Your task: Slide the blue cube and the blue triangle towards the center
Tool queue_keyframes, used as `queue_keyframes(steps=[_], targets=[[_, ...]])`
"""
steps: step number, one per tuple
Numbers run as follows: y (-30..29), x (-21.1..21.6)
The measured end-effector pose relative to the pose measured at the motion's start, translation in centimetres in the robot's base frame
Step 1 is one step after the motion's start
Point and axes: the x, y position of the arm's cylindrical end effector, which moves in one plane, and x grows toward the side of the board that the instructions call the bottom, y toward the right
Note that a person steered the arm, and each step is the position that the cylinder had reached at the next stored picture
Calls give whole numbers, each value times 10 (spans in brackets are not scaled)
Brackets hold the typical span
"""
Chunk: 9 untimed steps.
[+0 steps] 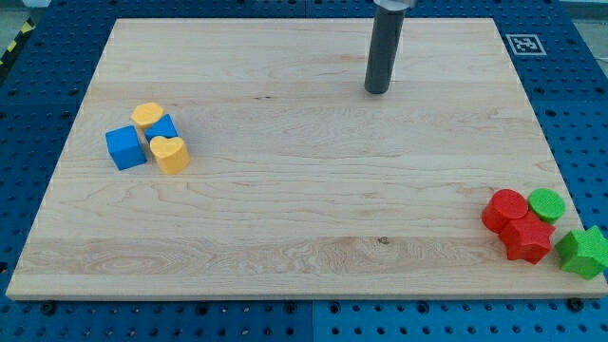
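Observation:
The blue cube (125, 147) sits near the board's left edge. The blue triangle (165, 127) is just to its right, wedged between a yellow block (146, 116) above and a yellow heart (170, 153) below. All of these touch or nearly touch in one cluster. My tip (378, 90) rests on the board near the view's top, right of centre, far to the right of the cluster and touching no block.
A red cylinder (503, 209), a red star (527, 237), a green cylinder (546, 204) and a green star (584, 252) cluster at the board's lower right corner. A fiducial marker (524, 44) is at the upper right corner. The wooden board (304, 209) lies on blue pegboard.

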Motion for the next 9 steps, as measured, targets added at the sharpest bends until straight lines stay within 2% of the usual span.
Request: queue_keyframes(steps=[2,3,4,5,6,7,8,9], targets=[[-14,0],[-27,32],[-27,82],[-59,146],[-107,188],[-190,190],[-300,169],[-361,149]])
